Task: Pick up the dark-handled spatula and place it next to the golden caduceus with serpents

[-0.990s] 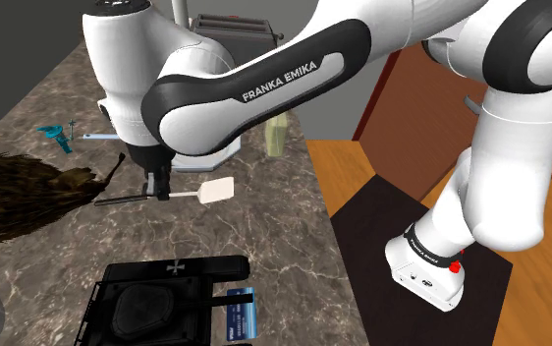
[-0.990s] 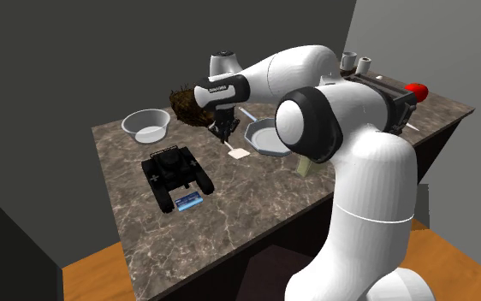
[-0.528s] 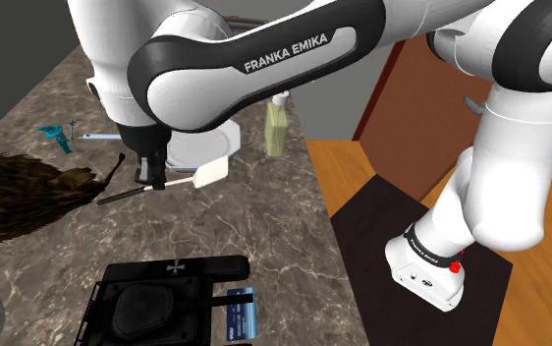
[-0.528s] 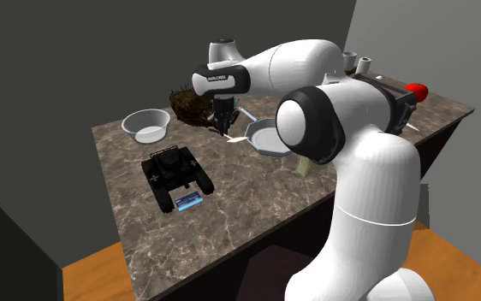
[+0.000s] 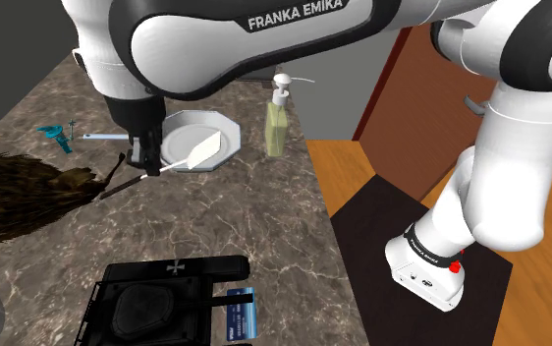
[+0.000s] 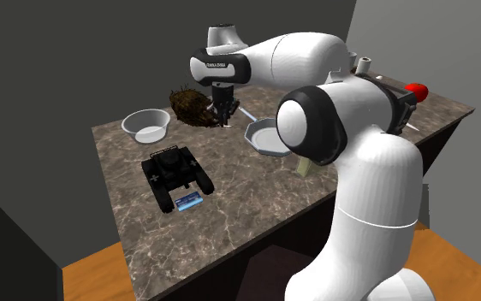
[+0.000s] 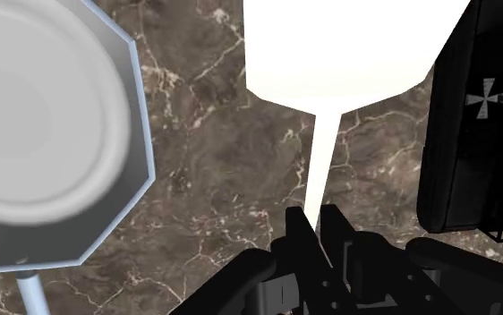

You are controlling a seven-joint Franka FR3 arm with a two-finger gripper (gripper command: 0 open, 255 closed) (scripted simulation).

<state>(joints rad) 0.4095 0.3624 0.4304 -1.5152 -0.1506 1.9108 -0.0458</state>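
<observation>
The spatula has a white blade (image 5: 202,152) and a thin dark handle (image 5: 117,186). It hangs tilted above the marbled counter, its blade beside the octagonal plate (image 5: 208,127). My gripper (image 5: 138,160) is shut on its neck. In the wrist view the fingers (image 7: 300,229) clasp the white neck (image 7: 321,170) just below the blade (image 7: 348,45). The second exterior view shows the gripper (image 6: 222,113) raised beside the brown tuft (image 6: 190,103). A small teal figure with a pale rod (image 5: 58,137) lies on the counter, to the shoulder view's left of the gripper.
A dark brown feathery bundle (image 5: 19,197) lies below the handle. A black toy tank (image 5: 166,300) and a blue card (image 5: 240,315) sit at the near edge. A soap dispenser (image 5: 277,123) stands beside the plate. A white bowl (image 6: 149,126) sits at the far corner.
The gripper has risen and moved toward the shoulder view's upper left, carrying the spatula off the counter. The blade now hangs beside the plate.
</observation>
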